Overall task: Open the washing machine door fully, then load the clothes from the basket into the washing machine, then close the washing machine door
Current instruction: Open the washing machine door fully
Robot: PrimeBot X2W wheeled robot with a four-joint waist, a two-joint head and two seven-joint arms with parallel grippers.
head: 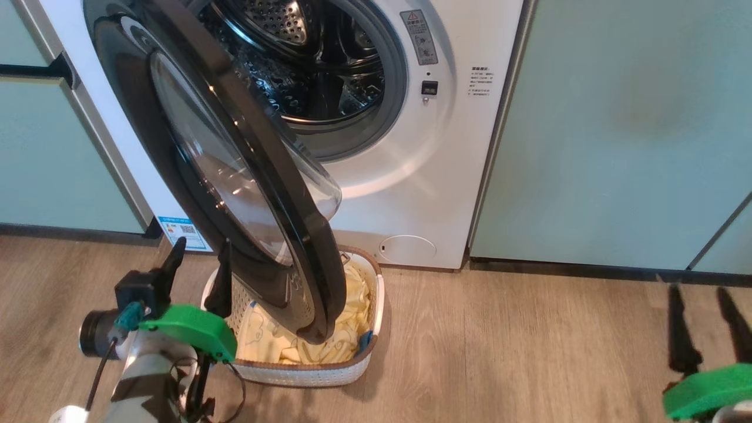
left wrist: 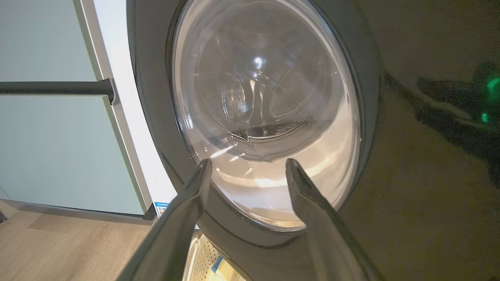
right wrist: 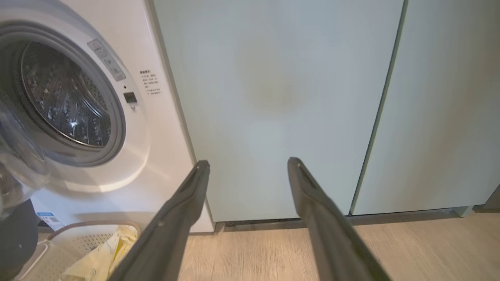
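Note:
The washing machine door (head: 247, 176), black-rimmed with a clear glass bowl, stands partly open and swings out over the basket (head: 311, 373). Pale yellow clothes (head: 346, 329) with blue trim lie in that cream basket on the floor before the white washing machine (head: 435, 176), whose steel drum is exposed. My left gripper (head: 200, 249) is open just left of the door's outer face; in the left wrist view its fingertips (left wrist: 203, 168) frame the door glass (left wrist: 265, 117). Over bare floor at the lower right, my right gripper (head: 699, 296) hangs open and faces the cabinets (right wrist: 281, 97).
Pale teal cabinets (head: 617, 129) flank the machine on both sides, with a dark handle bar (head: 35, 69) on the left one. Wood floor (head: 529, 352) stretches to the right of the basket.

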